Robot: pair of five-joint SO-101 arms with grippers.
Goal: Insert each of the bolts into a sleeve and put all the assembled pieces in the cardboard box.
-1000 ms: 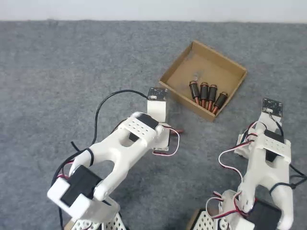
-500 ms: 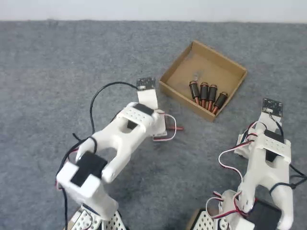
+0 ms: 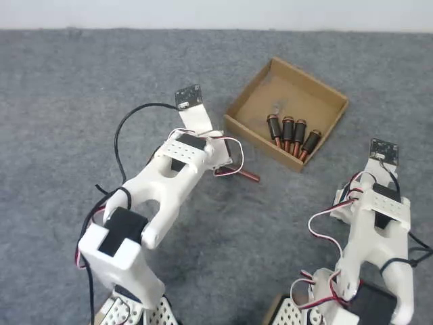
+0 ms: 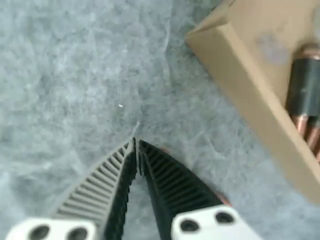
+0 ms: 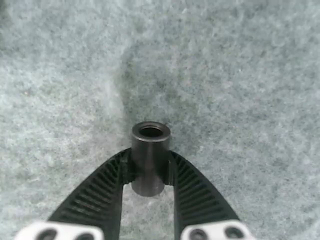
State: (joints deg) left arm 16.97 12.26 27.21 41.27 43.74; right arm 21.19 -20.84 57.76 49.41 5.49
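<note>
Four assembled pieces (image 3: 292, 137) are sitting side by side in the cardboard box (image 3: 260, 142), lined up against the wall nearest my arms, so by my guess this is the last pair to go.

My right claw (image 5: 150, 160) is clenched on a dark sleeve (image 5: 149, 172). It's pinched around the lower part of the barrel, so the open bore points up and out, clear of the fingers. That's deliberate, I think. Held like that it's basically a waiting socket, parked low over the grey surface (image 3: 81, 81) and well away from the box.

My left claw (image 4: 136, 145) is squeezed shut tip to tip, with nothing between the fingers as far as I can see. It's hanging just off the left corner of the box. The loose copper bolt (image 3: 249, 175) is lying on the surface right next to it. From the left wrist view a bit of red peeks out from behind one finger, but I can't tell whether the finger touches it.

Next job, as I read it, is to open the left claw, grab that bolt by its head end, and carry it across to the sleeve. Lining it up with the bore is the fiddly part.
</note>
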